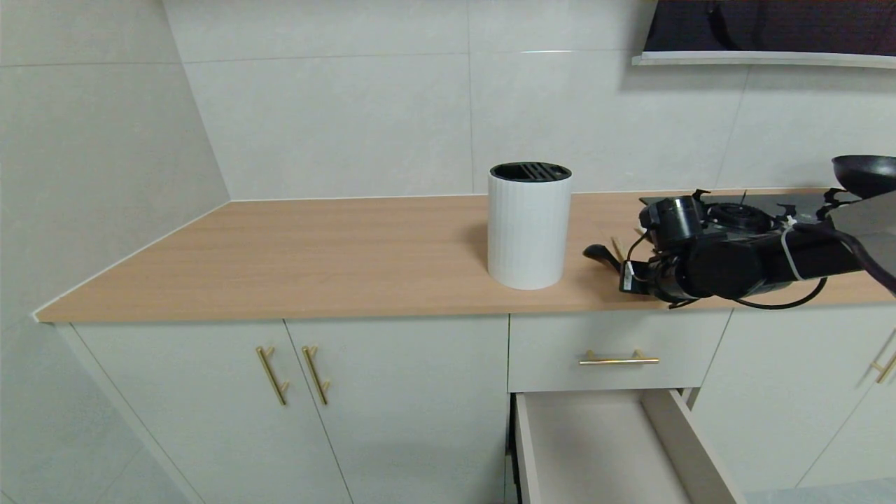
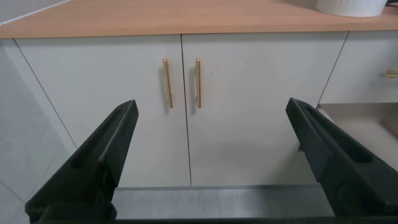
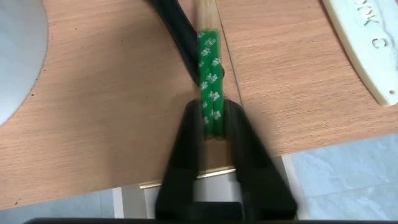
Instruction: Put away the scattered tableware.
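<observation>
Right wrist view: right gripper (image 3: 210,121) clamped on green-ended chopsticks (image 3: 210,68), which run lengthwise out from it. Head view puts the utensil holder (image 1: 528,227) at its nine o'clock.

Countertop (image 1: 315,259): broad free run from left corner to white holder (image 1: 528,227). Holder upright, blocks lateral path. Narrow gap between holder and right gripper (image 3: 211,118), taken by chopsticks (image 3: 209,68) it clamps and black handle (image 3: 177,31) alongside. Cooktop (image 1: 749,213) and pan (image 1: 866,173) close off right rear. Pulled-out drawer (image 1: 595,448) below, mouth unobstructed. Flat white item (image 3: 364,46), possibly board, near counter edge.
</observation>
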